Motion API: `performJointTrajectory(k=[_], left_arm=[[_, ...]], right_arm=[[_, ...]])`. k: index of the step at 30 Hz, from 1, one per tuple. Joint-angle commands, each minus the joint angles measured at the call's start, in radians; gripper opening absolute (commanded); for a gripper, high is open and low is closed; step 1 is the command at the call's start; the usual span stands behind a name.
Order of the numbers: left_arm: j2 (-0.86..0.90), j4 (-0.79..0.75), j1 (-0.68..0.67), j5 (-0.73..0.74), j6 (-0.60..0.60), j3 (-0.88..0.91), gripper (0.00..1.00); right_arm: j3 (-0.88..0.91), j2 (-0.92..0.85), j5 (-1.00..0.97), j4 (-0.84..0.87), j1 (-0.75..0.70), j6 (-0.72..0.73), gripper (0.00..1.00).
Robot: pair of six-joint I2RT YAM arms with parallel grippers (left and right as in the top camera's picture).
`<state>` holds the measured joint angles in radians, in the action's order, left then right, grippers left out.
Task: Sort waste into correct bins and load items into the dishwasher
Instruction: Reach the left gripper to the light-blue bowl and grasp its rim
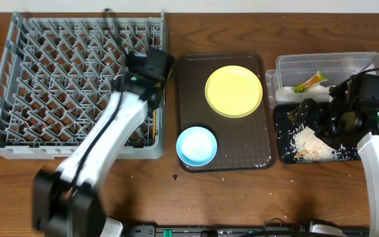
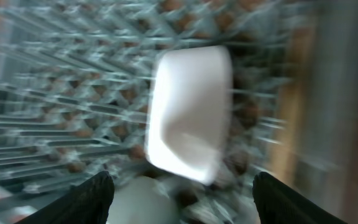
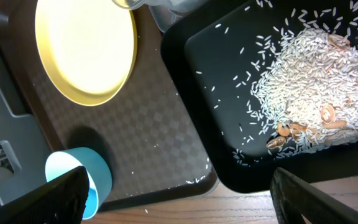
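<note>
On glossy black rectangular tray (image 3: 197, 137): loose white rice (image 3: 316, 81) heaped, grains scattered.

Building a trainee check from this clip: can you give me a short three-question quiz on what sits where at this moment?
1. True or false: the yellow plate lies on the brown serving tray.
2. The snack wrapper lies in: A) the yellow plate, B) the clear tub, C) the brown serving tray.
3. In the left wrist view, what white item shows among the dish rack pegs, ahead of the open left end effector?
Key: 1 true; 2 B; 3 the small white bowl.
</note>
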<state>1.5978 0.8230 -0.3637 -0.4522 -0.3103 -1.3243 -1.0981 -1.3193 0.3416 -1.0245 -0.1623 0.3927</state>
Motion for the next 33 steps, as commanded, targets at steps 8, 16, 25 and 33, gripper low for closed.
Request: performJointTrajectory(k=[8,16,25,33], left_arm=[[-0.205,0.083,-0.061,0.702,-0.003,0.0,0.24],[0.04,0.058,-0.267,0.536,-0.063,0.068,0.08],[0.282,-0.099,-0.387,0.579,-0.133,0.068,0.08],[0.261,-0.2,-0.431,0.854,-0.09,0.003,0.11]], right_arm=[[0.002,-0.003,0.007,0.003,-0.001,-0.013,0.91],[0.002,-0.003,0.007,0.007,-0.001,-0.012,0.91],[0.002,-0.003,0.007,0.008,-0.001,-0.012,0.91],[0.002,-0.003,0.007,0.015,-0.001,-0.012,0.91]])
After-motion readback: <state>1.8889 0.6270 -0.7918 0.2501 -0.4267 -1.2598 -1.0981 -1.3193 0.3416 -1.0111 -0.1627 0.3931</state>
